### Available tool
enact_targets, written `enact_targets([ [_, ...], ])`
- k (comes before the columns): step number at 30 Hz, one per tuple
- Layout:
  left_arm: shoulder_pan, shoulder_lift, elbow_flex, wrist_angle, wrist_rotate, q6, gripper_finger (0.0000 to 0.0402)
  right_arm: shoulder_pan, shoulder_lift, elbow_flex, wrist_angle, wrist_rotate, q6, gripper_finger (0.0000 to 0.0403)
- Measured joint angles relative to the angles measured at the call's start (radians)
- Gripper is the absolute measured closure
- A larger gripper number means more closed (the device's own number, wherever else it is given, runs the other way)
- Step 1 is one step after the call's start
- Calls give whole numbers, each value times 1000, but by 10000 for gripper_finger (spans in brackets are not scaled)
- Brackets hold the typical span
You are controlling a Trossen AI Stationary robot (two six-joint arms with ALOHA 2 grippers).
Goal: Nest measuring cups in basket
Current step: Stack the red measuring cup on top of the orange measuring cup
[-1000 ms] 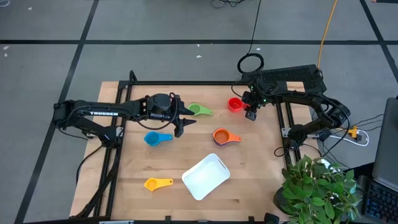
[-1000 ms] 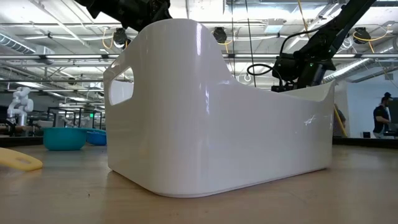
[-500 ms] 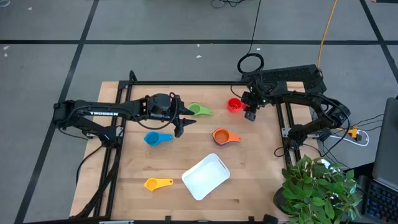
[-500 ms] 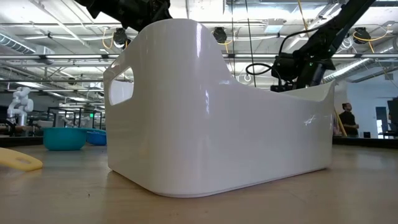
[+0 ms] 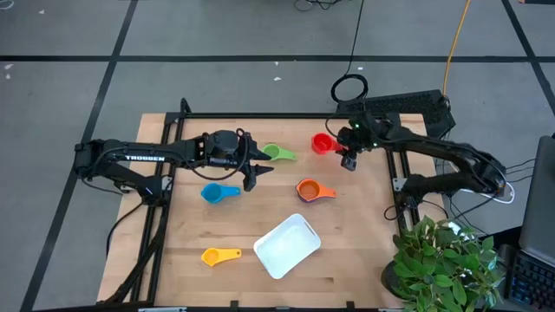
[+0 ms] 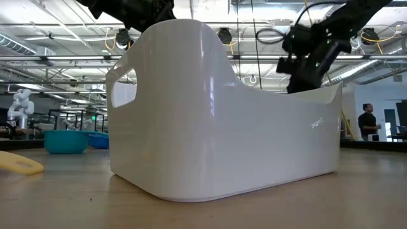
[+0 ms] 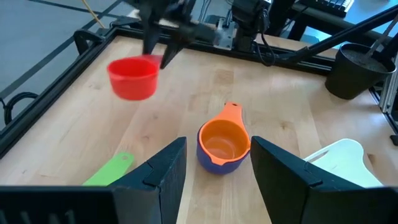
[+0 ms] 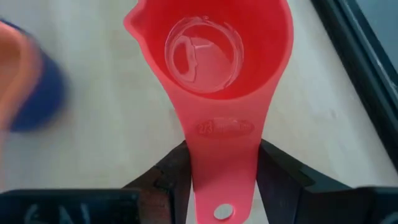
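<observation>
A: The right claw [image 5: 345, 154] pinches the red cup [image 5: 323, 143] by its handle only, above the counter [image 5: 347, 251] far from the basket [image 5: 287, 245]. It could swing or slip out.

B: The left claw [image 7: 214, 163] hangs wide and empty near the orange cup [image 7: 222, 142]. The basket's inside is hidden at counter level.

Red cup [image 5: 323, 143], orange cup [image 5: 309, 188] sitting in navy, green cup [image 5: 277, 153], blue cup [image 5: 217, 192], yellow cup [image 5: 220, 256], white basket [image 5: 287, 245].
</observation>
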Motion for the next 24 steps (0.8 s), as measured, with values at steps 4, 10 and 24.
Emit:
enact_targets([
  [4, 1, 0, 0, 0, -22, 4, 220, 82, -87, 0, -12, -51, 83, 270],
  [10, 15, 0, 0, -1, -26, -12, 220, 251, -142, 0, -2, -43, 186, 270],
  [24, 20, 0, 0, -23, -26, -50, 220, 526, -118, 0, -38, 145, 314, 270],
])
